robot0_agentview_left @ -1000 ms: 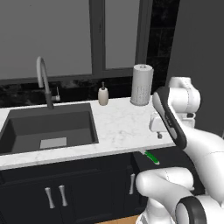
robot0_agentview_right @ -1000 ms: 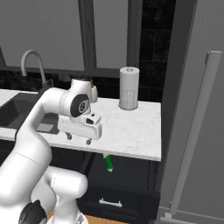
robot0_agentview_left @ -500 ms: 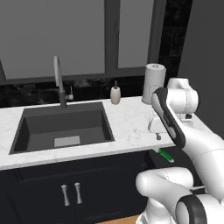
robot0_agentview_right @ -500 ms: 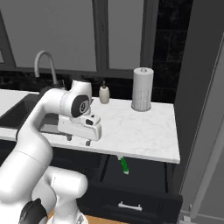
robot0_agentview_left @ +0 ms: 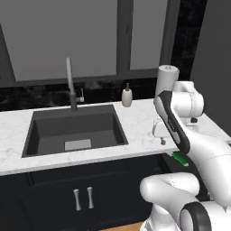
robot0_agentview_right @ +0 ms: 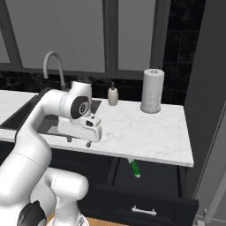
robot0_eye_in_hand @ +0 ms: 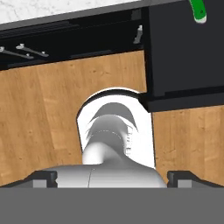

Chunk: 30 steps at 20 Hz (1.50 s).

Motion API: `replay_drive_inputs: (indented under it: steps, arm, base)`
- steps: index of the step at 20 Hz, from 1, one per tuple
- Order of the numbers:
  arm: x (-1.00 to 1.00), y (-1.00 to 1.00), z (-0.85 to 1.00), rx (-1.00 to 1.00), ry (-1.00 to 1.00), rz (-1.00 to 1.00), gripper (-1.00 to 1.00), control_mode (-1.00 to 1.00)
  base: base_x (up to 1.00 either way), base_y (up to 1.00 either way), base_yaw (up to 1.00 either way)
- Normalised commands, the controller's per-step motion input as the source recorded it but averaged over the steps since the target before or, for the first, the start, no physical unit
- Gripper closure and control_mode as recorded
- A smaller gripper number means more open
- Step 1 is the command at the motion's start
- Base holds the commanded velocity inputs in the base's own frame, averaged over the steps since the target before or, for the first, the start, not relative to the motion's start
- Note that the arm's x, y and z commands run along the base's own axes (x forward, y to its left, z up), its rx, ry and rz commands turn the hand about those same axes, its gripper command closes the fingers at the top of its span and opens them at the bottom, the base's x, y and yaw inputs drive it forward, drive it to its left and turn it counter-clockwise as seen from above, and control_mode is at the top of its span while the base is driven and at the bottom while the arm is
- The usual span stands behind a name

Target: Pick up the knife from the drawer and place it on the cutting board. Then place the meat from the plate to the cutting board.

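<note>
At centre frame, the robot's gripper [robot0_agentview_right: 78, 141] hangs with jaws spread wide and empty above the white counter [robot0_agentview_right: 145, 137] edge; lower right, the green-handled knife [robot0_agentview_right: 135, 168] lies in the open black drawer [robot0_agentview_right: 145, 201].

No legible text, labels or numbers anywhere

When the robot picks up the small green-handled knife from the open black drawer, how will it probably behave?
The small knife with the bright green handle looks rigid and thin, so probably light. Its handle looks rounded and smooth, so it may slip or turn between the fingers. It lies low in the shallow black drawer, so the open hand has little room around it.
</note>
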Motion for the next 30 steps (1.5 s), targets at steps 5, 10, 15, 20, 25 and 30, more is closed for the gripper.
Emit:
replay_drive_inputs:
  steps: [5, 10, 15, 20, 25, 30]
  arm:
    - [0.0, 0.0, 0.0, 0.0, 0.0, 0.0, -1.0, 1.0]
    - [0.0, 0.0, 0.0, 0.0, 0.0, 0.0, -1.0, 1.0]
    - [0.0, 0.0, 0.0, 0.0, 0.0, 0.0, -1.0, 1.0]
    - [-0.02, -0.13, 0.0, 0.0, 0.01, 0.0, -1.0, -1.0]
    - [-0.06, -0.8, 0.0, 0.06, 0.0, -0.15, -1.0, -1.0]
    - [0.01, -0.75, 0.0, 0.03, 0.0, -0.17, -1.0, -1.0]
  base:
    - [0.13, 0.47, 0.02]
    - [0.3, 0.19, 0.01]
    - [0.48, 0.0, 0.0]
    - [0.09, -0.08, 0.0]
    - [0.0, 0.0, 0.0]
    - [0.0, 0.0, 0.0]
